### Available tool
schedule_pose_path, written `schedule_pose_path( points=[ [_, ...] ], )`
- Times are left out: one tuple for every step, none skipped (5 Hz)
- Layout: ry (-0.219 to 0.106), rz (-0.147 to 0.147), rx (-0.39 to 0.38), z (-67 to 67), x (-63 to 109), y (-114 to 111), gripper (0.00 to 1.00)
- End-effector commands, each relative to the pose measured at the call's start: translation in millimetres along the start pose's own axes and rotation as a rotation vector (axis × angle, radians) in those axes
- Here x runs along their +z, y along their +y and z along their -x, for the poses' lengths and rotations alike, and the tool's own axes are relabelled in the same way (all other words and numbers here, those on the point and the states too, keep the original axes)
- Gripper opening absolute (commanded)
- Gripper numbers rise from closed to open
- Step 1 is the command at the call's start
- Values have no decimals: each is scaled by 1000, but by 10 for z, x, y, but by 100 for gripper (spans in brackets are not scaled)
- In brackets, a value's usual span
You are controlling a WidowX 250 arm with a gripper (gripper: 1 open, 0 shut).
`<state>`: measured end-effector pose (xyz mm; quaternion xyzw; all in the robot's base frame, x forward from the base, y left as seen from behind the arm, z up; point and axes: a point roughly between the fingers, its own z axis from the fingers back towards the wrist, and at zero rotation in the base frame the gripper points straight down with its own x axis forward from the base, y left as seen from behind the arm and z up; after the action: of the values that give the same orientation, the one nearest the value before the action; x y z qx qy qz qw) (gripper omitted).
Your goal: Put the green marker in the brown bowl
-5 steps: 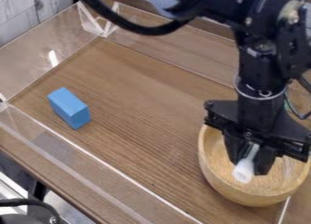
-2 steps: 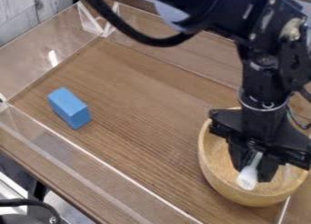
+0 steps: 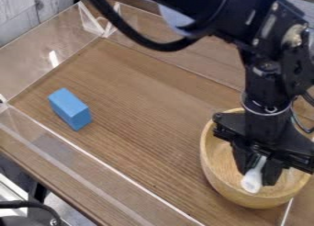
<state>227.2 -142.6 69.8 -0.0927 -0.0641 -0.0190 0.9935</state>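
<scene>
- The robot arm, black and bulky, comes in from the top of the frame and reaches down along the right side.
- Its jaws point downward over the inside of the bowl, in the lower right of the frame; they are closed on the upper part of the marker.
- The green marker hangs from the jaws within the outline of the bowl, a little tilted; only a short white length of it shows, and the dark fingers hide the rest. I cannot tell whether its lower end touches the bottom of the bowl.
- The brown bowl, round, light brown and thick-rimmed, sits in the lower right of the frame, with the arm covering much of its right and upper parts.
- A blue rectangular block lies on the left side of the frame, well apart from the bowl.
- The surface is brown wood with visible grain, running diagonally across the frame.
- A clear strip or panel runs along the lower left edge of the surface, crossing diagonally towards the bottom of the frame.
- A black cable loops from the top of the frame over to the arm.
- Another dark cable curves in the lower left corner.
</scene>
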Motion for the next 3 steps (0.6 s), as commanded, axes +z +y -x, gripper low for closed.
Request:
schedule_pose_path(
  points=[
    [-26, 12, -1, -55, 28, -2, 0],
    [-27, 13, -2, -59, -1, 17, 0],
    [-29, 16, -3, -72, -44, 27, 0]
  ],
)
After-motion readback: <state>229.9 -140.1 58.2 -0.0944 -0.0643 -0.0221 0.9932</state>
